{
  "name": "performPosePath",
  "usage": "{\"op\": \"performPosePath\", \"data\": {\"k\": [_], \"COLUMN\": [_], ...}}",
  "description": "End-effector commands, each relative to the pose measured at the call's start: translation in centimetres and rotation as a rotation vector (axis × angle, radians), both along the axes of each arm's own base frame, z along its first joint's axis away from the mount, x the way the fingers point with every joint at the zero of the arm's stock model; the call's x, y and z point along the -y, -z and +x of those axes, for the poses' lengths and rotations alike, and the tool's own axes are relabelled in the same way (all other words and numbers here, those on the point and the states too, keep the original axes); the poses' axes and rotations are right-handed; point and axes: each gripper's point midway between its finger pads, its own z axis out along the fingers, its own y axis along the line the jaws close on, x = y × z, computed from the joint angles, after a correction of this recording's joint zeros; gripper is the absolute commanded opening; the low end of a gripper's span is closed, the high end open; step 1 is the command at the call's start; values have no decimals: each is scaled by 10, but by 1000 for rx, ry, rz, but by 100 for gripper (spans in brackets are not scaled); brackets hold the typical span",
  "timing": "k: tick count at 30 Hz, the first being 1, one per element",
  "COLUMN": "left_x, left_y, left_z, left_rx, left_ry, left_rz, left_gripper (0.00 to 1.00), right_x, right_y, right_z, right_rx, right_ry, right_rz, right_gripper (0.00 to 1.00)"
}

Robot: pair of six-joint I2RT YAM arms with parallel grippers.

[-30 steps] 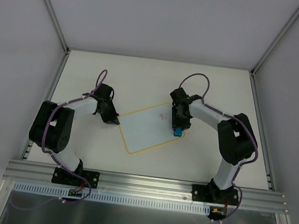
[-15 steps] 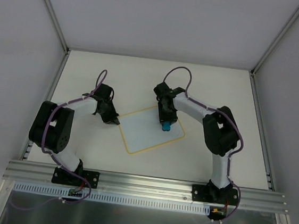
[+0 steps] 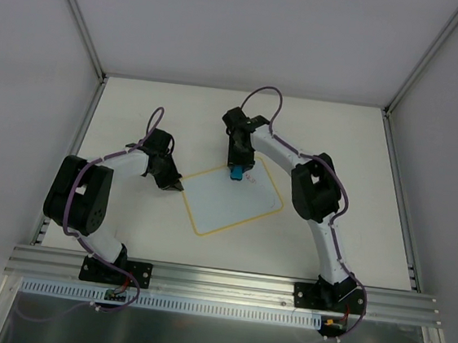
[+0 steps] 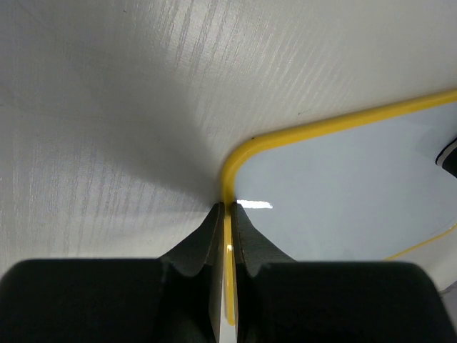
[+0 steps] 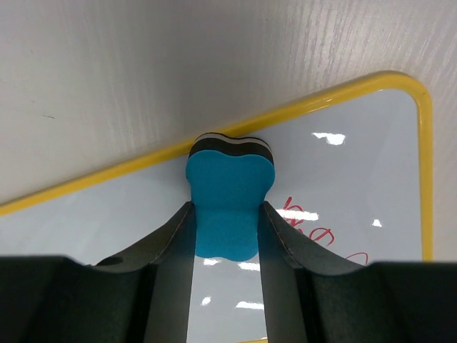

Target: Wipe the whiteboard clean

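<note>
Glare from overhead lights dots the flat white rectangular whiteboard (image 3: 227, 206), which has a thin yellow rim and rounded corners. It lies flat and turned at an angle, between the two arms and a little toward the near side of the table's middle. A few loops of red marker scribble (image 5: 308, 227) mark the board close to its far corner. The rest of the white face that can be seen is clean.

The small blue foam eraser block (image 5: 230, 179) has a black felt layer at its tip. It stands on the board at the far edge, its felt end touching the yellow rim, with the scribble just beside it. The right gripper (image 5: 226, 211) is clamped on the eraser's narrow waist, one black finger on each side. The left gripper (image 4: 226, 211) pinches the board's rim at its left corner. One finger is on the white face, the other is outside on the table, and the yellow strip is caught between them.

The board rests on an off-white matte tabletop (image 3: 137, 113) with a faint streaked grain. Pale grey walls (image 3: 228, 24) close in the table beyond and to both sides of the board, with slim metal posts at the corners. An aluminium rail (image 3: 225, 282) runs along the edge nearer than the board and carries both arm bases.
</note>
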Motion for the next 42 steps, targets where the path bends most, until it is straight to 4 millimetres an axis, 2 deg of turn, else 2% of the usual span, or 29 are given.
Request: {"op": "performPosePath", "data": {"k": [1,3,4,5,6,7,8,9,10,11,15,17,22,25,29,31,35,37,39,40,42], "left_x": [-19,-20,-20,-20,-19,-19,-19,-19,-20,-19,-19,-18,-17,-17,-17,-17,-18,-18,-18,-18,-19], "left_y": [24,24,24,25,24,24,24,25,25,25,24,23,22,21,19,20,20,21,22,21,22], "left_z": [-41,-41,-41,-42,-41,-41,-41,-42,-41,-41,-41,-39,-40,-39,-38,-38,-38,-38,-39,-39,-39], "left_rx": [-142,-139,-140,-145,-141,-141,-145,-146,-147,-145,-143,-139,-137,-132,-125,-128,-130,-132,-135,-134,-135], "left_ry": [0,-3,-5,-2,-2,-5,-3,-3,-5,-3,-3,1,4,3,2,-1,-3,-4,-5,-6,-10], "left_rz": [95,100,100,100,97,95,95,95,97,98,94,91,86,87,84,85,86,88,90,91,94], "left_gripper": [0,0,0,0,0,0,0,0,0,0,0,0,0,0,0,0,0,0,0,0,0], "right_x": [20,33,52,61,69,83,100,109,119,133,154,150,115,85,60,56,72,89,106,120,134], "right_y": [28,28,38,40,33,35,43,34,34,40,32,29,21,19,19,22,28,36,33,41,36], "right_z": [-13,-18,-28,-32,-36,-36,-52,-54,-55,-71,-80,-78,-60,-58,-57,-58,-64,-76,-76,-89,-90], "right_rx": [-106,-129,-172,-184,-182,-183,-219,-200,-195,-227,-212,-205,-177,-175,-170,-182,-197,-229,-214,-239,-220], "right_ry": [86,123,151,163,168,185,192,190,204,206,204,193,146,106,70,71,101,127,163,175,206], "right_rz": [-56,-59,-91,-103,-105,-121,-155,-156,-157,-186,-207,-195,-118,-76,-44,-33,-69,-91,-86,-113,-100], "right_gripper": [0,0,0,0,0,0,0,0,0,0,0,0,0,0,0,0,0,0,0,0,0]}}
